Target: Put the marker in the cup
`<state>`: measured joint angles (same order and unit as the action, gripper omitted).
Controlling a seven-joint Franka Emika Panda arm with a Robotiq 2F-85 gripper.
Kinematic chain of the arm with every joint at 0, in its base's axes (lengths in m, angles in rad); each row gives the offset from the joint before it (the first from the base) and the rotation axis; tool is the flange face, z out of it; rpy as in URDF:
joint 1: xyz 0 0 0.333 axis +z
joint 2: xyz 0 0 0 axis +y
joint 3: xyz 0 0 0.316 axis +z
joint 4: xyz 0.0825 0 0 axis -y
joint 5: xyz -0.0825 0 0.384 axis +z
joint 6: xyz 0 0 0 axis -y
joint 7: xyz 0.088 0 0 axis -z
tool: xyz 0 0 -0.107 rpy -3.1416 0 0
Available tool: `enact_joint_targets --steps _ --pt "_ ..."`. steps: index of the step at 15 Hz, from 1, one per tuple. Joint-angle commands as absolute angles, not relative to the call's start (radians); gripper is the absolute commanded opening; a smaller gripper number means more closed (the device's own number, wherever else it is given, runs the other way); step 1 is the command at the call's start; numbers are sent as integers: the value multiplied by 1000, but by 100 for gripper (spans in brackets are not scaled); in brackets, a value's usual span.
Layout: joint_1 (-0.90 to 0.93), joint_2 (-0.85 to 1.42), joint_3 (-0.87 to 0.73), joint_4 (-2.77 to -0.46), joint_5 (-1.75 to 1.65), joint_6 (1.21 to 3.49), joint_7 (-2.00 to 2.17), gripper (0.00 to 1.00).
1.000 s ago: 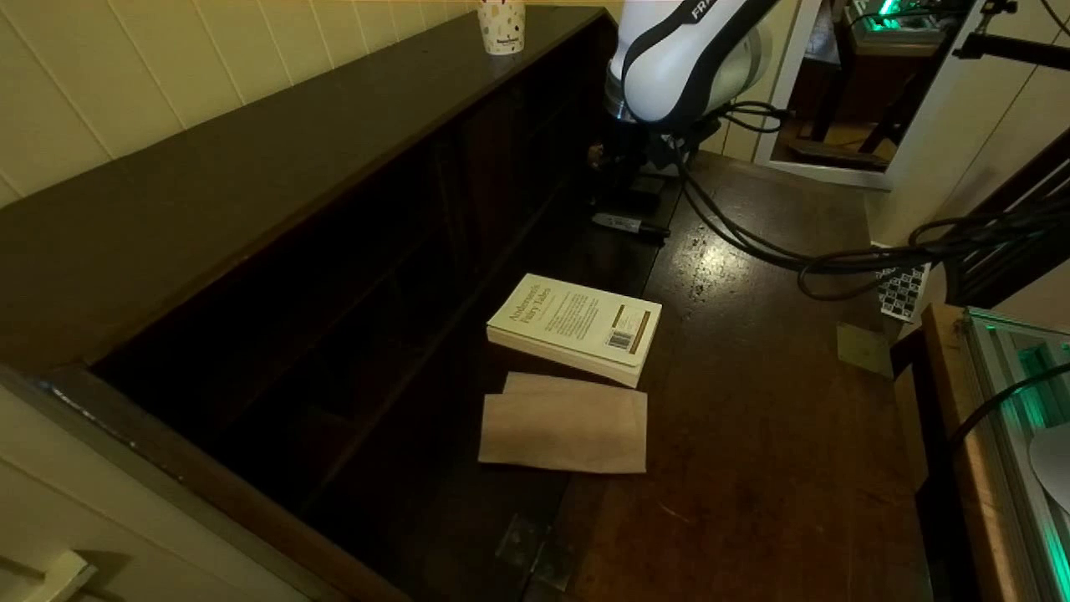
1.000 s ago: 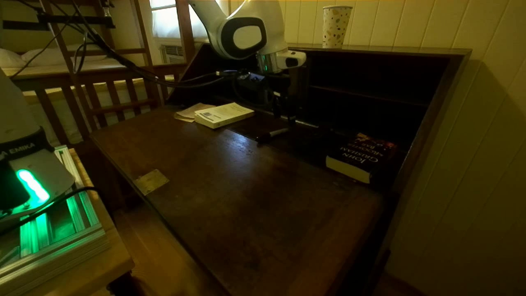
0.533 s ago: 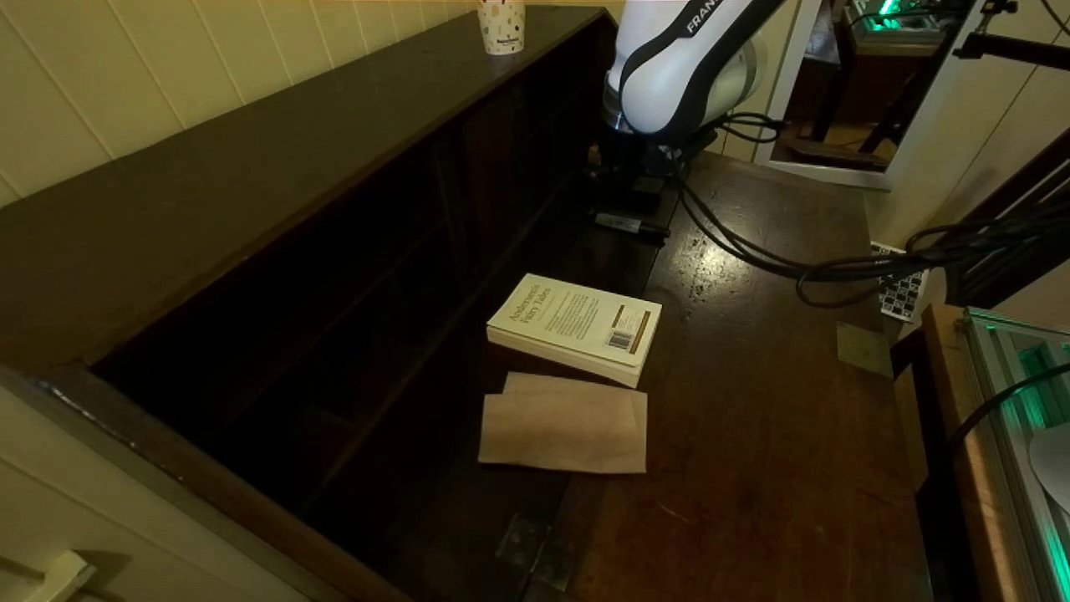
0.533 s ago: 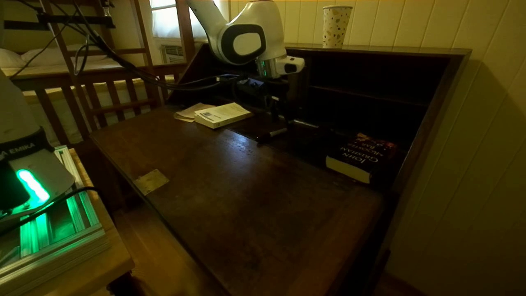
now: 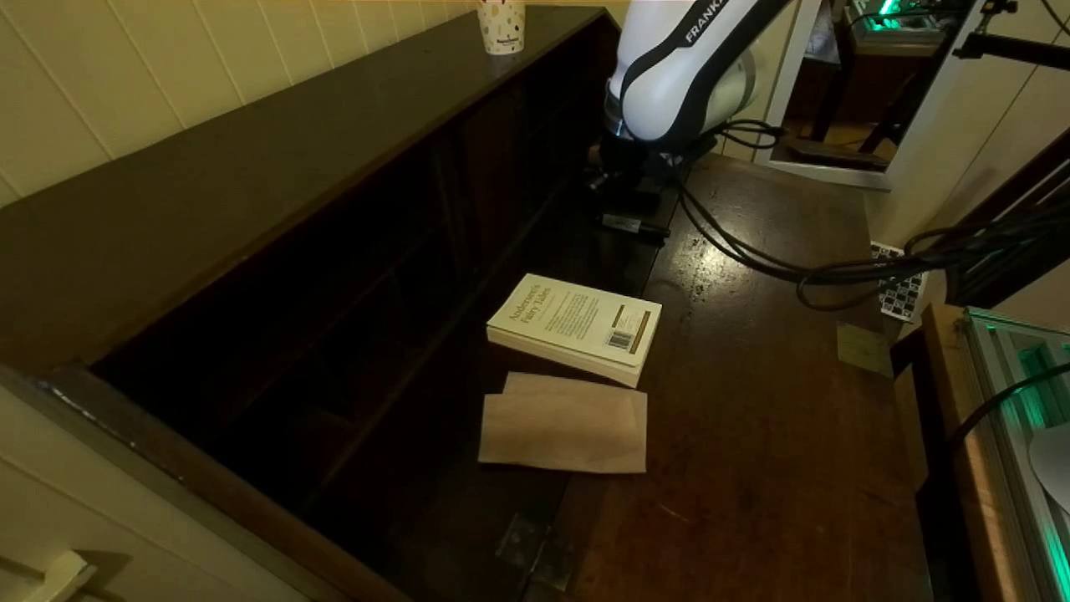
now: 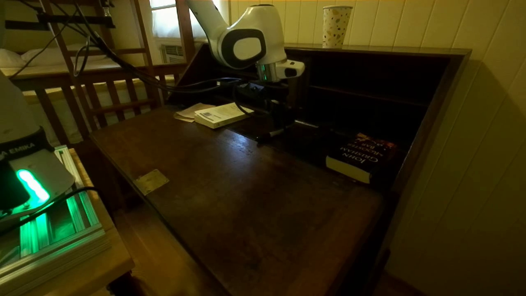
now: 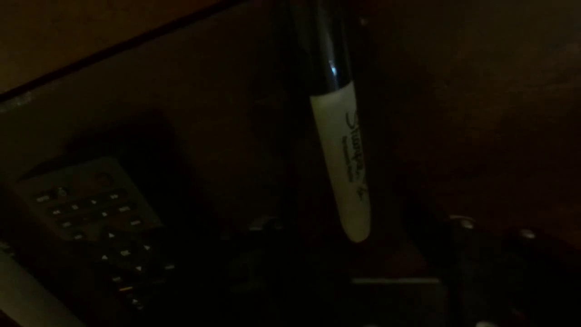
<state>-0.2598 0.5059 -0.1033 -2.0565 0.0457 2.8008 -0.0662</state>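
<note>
One gripper (image 6: 282, 121) has sunk lower, jaws apart at the pale end of the marker (image 7: 339, 122) lying on the dark wooden desk (image 6: 230, 197). Farther off, the speckled cup (image 6: 336, 26) stands on the top ledge (image 5: 284, 159), before a panelled wall (image 6: 411, 24).

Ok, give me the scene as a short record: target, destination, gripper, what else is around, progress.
target: black-and-pale Sharpie marker, lying on the dark wooden desk
destination: fleck-patterned white paper cup, upright on the desk's top ledge
gripper: black, looks open, low by the marker's pale end
around: white paperback book, flat tan paper beside it, thick dark John Grisham book, dark button-covered remote near the marker
progress: marker not yet in the cup
</note>
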Motion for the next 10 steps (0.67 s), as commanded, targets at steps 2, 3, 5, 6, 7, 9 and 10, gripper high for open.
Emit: enact_joint_targets --steps 2,3,5,6,7,9,10 --pt "-287 526 -83 -2044 70 2832 -103 25" --pt "-287 527 -84 -2042 68 2834 -103 17" --pt "-288 527 -85 -2043 66 2840 -104 3" --pt "-288 527 -86 -2043 65 2841 -104 1" --pt "-289 527 -86 -2042 64 2841 -104 2" --pt "-288 523 -88 -2044 62 2841 -104 5" --pt "-287 517 -90 -2046 60 2840 -103 5"
